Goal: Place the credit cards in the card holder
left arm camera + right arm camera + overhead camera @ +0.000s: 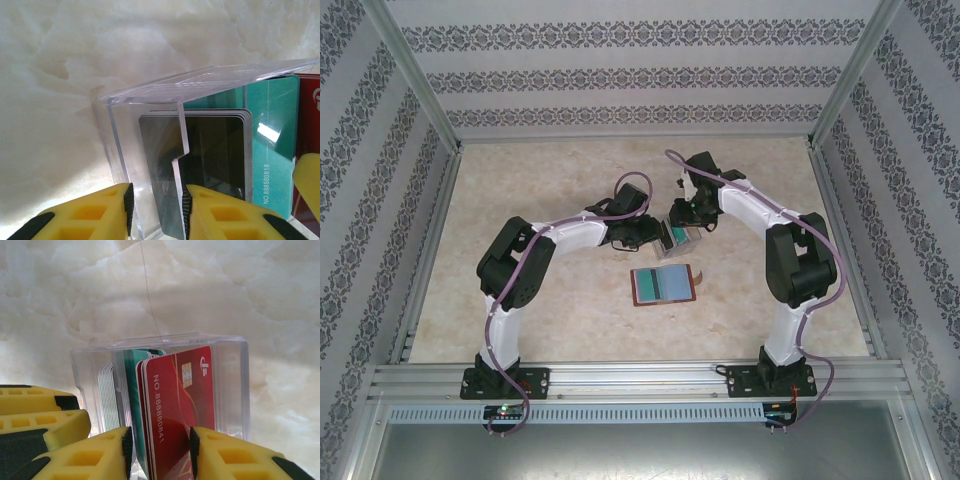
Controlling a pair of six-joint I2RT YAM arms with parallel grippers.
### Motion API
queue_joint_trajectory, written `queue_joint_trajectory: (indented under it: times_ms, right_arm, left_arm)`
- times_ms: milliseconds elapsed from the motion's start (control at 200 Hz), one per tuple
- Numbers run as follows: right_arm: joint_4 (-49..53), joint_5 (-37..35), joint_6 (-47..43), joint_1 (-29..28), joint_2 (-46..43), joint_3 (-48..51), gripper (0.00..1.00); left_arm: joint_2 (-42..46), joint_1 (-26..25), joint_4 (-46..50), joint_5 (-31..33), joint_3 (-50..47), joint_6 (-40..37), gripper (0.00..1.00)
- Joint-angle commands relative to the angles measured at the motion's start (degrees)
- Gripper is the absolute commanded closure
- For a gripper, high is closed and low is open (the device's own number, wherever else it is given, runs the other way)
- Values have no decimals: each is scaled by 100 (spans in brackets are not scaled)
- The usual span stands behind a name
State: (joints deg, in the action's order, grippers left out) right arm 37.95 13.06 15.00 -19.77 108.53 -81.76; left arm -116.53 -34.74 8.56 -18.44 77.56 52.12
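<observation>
Marble table (528, 327): left fingers (100, 210) clamp clear tray (200, 82), right fingers (235, 455) are part open at red card (175, 410).

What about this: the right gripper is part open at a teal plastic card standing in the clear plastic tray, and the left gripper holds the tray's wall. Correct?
Not quite. The right wrist view shows the right gripper part open at a red plastic card, not a teal one. It stands in the clear plastic tray, whose wall the left gripper holds.

White-and-black arms (570, 232) carry purple cables (632, 175) and yellow jaws.
</observation>
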Motion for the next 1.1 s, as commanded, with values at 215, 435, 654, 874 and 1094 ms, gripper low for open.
queue_joint_trajectory:
  times_ms: [215,435,654,874,1094]
  right_arm:
    - [84,161,-20,-71,-237,-134,65]
    - [64,258,-6,-55,-245,-124,69]
    - [20,318,24,-45,-289,-91,70]
    - [56,344,20,-4,-248,-115,71]
    - [98,182,-9,1,-205,-99,75]
  left_arm:
    - [-56,46,348,27,-171,18,66]
    - [-71,47,354,1,-129,18,66]
    - [-82,46,392,7,-114,-17,66]
    - [-86,46,363,1,-118,9,66]
    - [-94,46,395,-1,-92,-9,66]
